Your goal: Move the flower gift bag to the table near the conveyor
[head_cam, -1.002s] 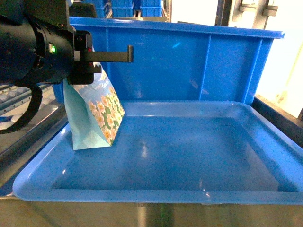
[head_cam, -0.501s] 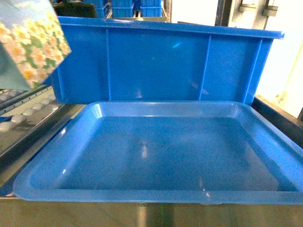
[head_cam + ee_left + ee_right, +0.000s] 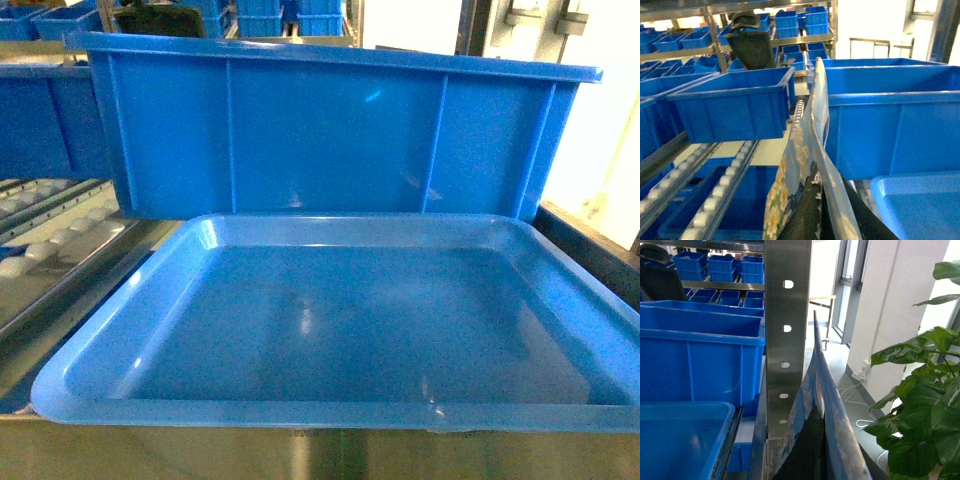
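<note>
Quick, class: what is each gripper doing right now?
Left gripper: shut on the flower gift bag.
Right gripper: shut on a second gift bag.

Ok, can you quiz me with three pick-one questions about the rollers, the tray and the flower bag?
1. The white rollers lie on which side of the tray? A left, B right, C on top
2. What colour is the tray? A red, B blue, C green
3. The left pincer is: A wide open, B shut on the flower bag, C holding a cup

Answers: A, they sit at the head view's left; B, its rim is glossy blue; B, the bag stands clamped in it.
</note>
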Available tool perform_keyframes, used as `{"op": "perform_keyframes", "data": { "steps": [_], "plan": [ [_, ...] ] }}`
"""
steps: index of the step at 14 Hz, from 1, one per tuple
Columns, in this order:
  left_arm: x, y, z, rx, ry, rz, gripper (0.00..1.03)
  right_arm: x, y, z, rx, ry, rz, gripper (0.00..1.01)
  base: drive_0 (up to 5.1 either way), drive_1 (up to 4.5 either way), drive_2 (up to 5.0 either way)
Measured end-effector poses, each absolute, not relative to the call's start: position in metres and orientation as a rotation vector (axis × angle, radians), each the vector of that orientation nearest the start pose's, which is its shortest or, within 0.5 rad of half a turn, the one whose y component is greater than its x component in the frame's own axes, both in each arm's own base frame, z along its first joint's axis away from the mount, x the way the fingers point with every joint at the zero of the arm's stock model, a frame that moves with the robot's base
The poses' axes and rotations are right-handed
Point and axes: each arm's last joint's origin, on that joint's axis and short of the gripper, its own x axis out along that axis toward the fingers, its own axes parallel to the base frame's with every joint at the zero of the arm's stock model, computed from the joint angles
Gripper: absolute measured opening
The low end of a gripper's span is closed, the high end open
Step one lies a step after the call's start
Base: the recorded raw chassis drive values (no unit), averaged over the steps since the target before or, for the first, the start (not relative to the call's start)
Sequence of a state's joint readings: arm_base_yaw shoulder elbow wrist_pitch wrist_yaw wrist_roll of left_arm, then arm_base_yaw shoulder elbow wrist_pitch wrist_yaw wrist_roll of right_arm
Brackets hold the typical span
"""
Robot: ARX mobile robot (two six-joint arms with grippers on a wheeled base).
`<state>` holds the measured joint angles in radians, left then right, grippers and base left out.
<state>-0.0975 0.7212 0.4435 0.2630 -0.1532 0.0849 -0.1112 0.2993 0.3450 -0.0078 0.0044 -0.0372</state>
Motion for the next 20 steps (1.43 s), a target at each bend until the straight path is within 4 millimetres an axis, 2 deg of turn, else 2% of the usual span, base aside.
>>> {"op": "perform_keyframes", "data": {
  "steps": [5,20],
  "plan": [
    [0.1706,-0.0137,0.2653,0.091,0.024,0.032,0.02,0.1057,-0.0120,0.2560,-0.039,-0.035,-0.120,0.02,-4.8,2.43,2.8],
    [0.1703,-0.0133,0.2657,0.091,0.021,0.036,0.02,0.1057,-0.0119,0.2562,-0.038,-0.036,-0.116,0.02,-4.8,1.29,3.6]
  ]
}}
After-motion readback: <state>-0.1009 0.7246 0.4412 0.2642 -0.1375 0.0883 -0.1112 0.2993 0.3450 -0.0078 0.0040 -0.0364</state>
